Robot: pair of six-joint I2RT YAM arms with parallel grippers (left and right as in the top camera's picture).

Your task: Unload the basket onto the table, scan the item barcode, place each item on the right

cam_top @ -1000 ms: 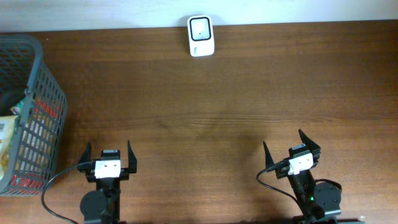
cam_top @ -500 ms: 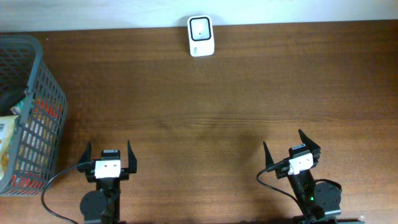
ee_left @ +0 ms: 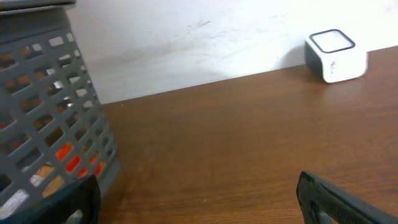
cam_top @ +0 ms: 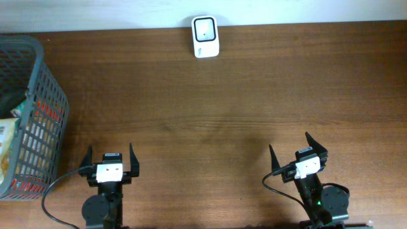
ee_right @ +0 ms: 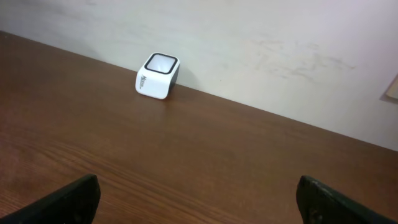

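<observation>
The white barcode scanner (cam_top: 205,37) stands at the table's far edge by the wall, and shows in the left wrist view (ee_left: 336,56) and the right wrist view (ee_right: 157,76). Packaged items (cam_top: 6,146) lie in the grey basket (cam_top: 48,121) at the far left; no barcode shows. My left gripper (cam_top: 110,157) is open and holds nothing near the front edge, just right of the basket (ee_left: 50,106). At the front right, my right gripper (cam_top: 290,147) is also open and holds nothing. Only bare table lies between the left gripper's fingertips (ee_left: 198,186) and between the right gripper's fingertips (ee_right: 198,186).
The wooden table (cam_top: 222,108) runs back to a pale wall (ee_right: 249,37). The basket's mesh wall rises close to my left gripper's left finger (ee_left: 81,196). Cables trail from both grippers at the front edge.
</observation>
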